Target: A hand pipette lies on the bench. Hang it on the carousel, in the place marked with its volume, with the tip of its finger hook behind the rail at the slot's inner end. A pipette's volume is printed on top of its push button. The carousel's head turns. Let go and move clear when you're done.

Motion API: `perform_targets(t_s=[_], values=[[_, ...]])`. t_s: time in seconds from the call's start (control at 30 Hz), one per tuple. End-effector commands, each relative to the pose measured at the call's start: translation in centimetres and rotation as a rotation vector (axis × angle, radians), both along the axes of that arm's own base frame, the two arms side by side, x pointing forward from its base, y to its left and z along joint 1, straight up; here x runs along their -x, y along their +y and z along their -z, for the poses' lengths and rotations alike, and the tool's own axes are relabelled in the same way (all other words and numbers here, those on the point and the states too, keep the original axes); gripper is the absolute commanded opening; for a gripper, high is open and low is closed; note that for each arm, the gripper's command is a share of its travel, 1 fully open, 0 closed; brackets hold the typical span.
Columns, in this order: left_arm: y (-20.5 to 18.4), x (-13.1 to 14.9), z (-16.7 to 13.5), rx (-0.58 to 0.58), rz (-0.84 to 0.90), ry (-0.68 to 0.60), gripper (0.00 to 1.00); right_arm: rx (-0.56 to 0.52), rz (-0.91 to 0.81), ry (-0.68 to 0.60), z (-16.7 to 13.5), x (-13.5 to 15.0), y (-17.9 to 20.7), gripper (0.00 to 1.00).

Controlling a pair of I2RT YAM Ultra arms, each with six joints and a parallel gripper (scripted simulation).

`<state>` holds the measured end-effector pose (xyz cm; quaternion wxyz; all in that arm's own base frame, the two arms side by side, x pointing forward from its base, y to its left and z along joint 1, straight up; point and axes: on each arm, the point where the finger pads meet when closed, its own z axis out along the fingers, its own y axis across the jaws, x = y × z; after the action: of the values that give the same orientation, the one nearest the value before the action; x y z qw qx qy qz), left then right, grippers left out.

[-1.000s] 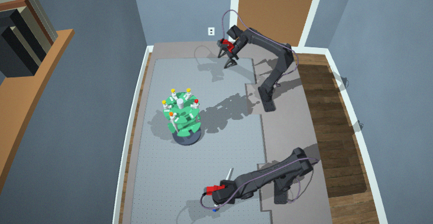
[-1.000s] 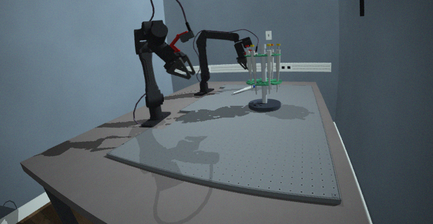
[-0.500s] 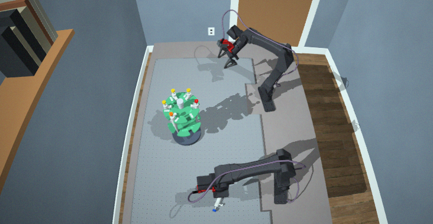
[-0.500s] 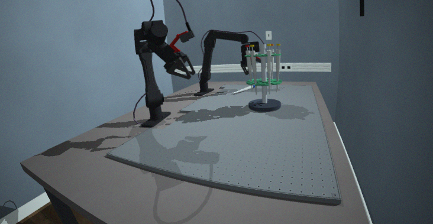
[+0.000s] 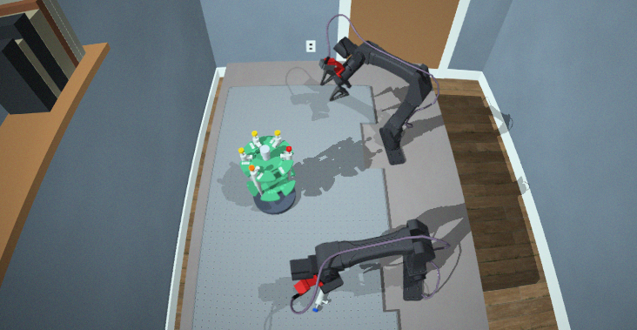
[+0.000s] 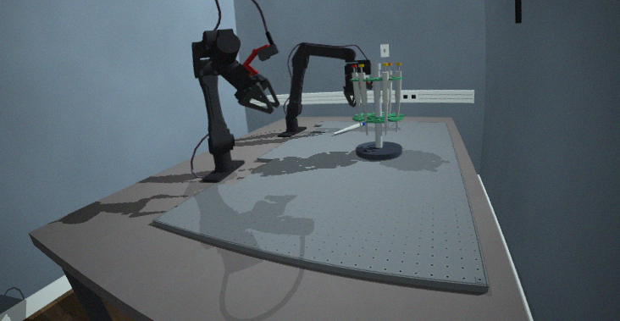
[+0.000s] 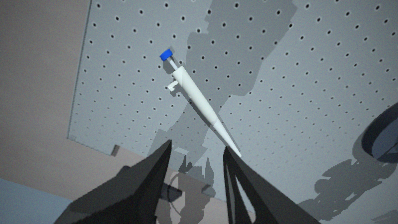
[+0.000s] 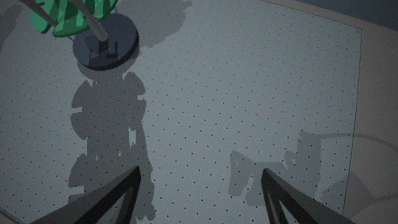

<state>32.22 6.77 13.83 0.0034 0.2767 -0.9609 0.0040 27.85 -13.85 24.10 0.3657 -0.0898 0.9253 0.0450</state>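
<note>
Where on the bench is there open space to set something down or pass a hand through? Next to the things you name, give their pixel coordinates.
Open: the perforated board (image 5: 231, 256) (image 6: 390, 214) (image 8: 215, 100) between the carousel (image 5: 275, 205) (image 6: 379, 146) (image 8: 106, 42) and the room-outlet end, beneath the right gripper (image 5: 334, 88) (image 6: 274, 107) (image 8: 200, 173).

Crowded: around the pipette (image 5: 321, 299) (image 6: 346, 129) (image 7: 197, 97), under the left arm.
</note>
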Motion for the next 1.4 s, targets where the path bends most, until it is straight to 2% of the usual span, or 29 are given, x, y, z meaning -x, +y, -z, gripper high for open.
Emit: perform_targets(t_s=[0.0,0.07,0.4,0.47,0.63,0.73,0.77,1.03,1.37], values=[[0.6,-0.2,-1.5,-0.022,-0.18,-0.027,0.54,0.018,-0.005,-0.042,-1.2,-0.5,-0.4,1.0],[0.6,-0.2,-1.5,-0.021,-0.198,-0.026,0.54,0.018,-0.005,-0.042,-1.2,-0.5,-0.4,1.0],[0.6,-0.2,-1.4,-0.018,-0.564,-0.025,0.54,0.018,-0.005,-0.042,-1.2,-0.5,-0.4,1.0],[0.6,-0.2,-1.4,-0.018,-0.564,-0.025,0.54,0.018,-0.005,-0.042,-1.2,-0.5,-0.4,1.0],[0.6,-0.2,-1.5,-0.016,-0.73,-0.026,0.54,0.018,-0.005,-0.042,-1.2,-0.5,-0.4,1.0],[0.7,-0.4,-1.3,-0.014,-0.729,-0.038,0.54,0.018,-0.005,-0.042,-1.2,-0.5,-0.4,1.0],[0.5,0.1,0.0,-0.018,-0.729,-0.014,0.54,0.018,-0.005,-0.042,-1.2,-0.5,-0.4,1.0],[0.5,0.1,1.5,-0.017,-0.729,-0.016,0.54,0.018,-0.005,-0.042,-1.2,-0.5,-0.4,1.0],[0.5,0.2,5.1,-0.022,-0.725,0.014,0.54,0.018,-0.005,-0.042,-1.2,-0.5,-0.4,1.0]])
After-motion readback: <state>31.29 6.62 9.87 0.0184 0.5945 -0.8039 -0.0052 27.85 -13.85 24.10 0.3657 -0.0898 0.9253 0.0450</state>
